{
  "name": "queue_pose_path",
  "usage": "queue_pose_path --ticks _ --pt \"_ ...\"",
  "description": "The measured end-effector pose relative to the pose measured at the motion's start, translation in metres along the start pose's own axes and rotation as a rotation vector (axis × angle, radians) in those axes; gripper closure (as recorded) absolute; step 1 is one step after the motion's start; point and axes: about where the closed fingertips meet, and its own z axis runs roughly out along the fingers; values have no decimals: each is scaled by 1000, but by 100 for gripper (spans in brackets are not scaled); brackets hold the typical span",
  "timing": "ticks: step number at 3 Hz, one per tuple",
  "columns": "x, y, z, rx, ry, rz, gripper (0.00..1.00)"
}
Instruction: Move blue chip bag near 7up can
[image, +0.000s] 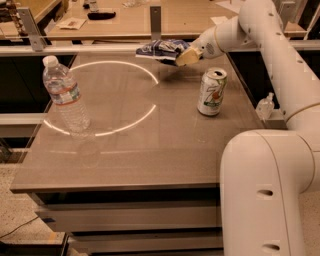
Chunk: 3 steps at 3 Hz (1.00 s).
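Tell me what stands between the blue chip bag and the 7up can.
Nothing visible does. The claw grips the blue chip bag near the far edge of the table; only bare surface separates it from the 7up can. The water bottle stands far off, at the opposite side.

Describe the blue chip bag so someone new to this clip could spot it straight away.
Start at the grey table and look to its far edge, at the tip of the white arm. There the gripper holds the blue chip bag, crumpled dark-blue foil with white patches. Unlike the upright 7up can and water bottle, it is flat and wrinkled.
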Motion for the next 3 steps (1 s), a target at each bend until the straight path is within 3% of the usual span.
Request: queue_pose_path --ticks 2,3 --pt "17 30 -76 -122 99 -50 100" --pt "29 38 -105 -143 146 -56 100"
